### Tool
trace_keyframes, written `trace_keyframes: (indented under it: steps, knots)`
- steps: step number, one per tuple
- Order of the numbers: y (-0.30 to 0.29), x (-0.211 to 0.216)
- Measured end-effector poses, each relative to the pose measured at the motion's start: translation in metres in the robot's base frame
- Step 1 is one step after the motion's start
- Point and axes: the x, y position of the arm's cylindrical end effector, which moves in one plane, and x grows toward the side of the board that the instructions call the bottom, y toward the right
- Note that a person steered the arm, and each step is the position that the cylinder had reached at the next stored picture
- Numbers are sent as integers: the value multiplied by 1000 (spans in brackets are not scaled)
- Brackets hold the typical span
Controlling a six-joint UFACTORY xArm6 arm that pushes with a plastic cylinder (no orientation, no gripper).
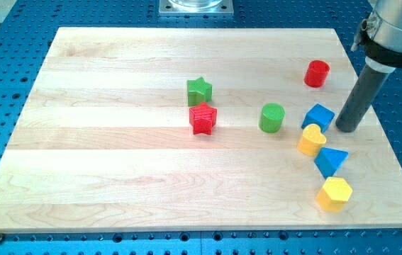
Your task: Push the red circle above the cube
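Note:
The red circle (317, 73) stands near the view's top right of the wooden board. The blue cube (318, 116) sits below it, toward the view's right. My tip (348, 129) rests on the board just right of the blue cube and below-right of the red circle, apart from the circle. The rod rises up and to the right out of the view.
A yellow heart (311, 139) touches the blue cube from below. A blue triangle (330, 161) and a yellow hexagon (334, 193) lie below that. A green circle (272, 117) is left of the cube. A green star (199, 91) and red star (203, 118) sit mid-board.

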Motion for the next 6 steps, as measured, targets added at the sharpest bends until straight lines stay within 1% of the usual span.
trace_keyframes:
  steps: [1,2,3,4,5,6]
  knots:
    - [-7,24]
    - [-32,10]
    - [-29,-11]
    - [37,-29]
    - [93,-66]
    - [67,-106]
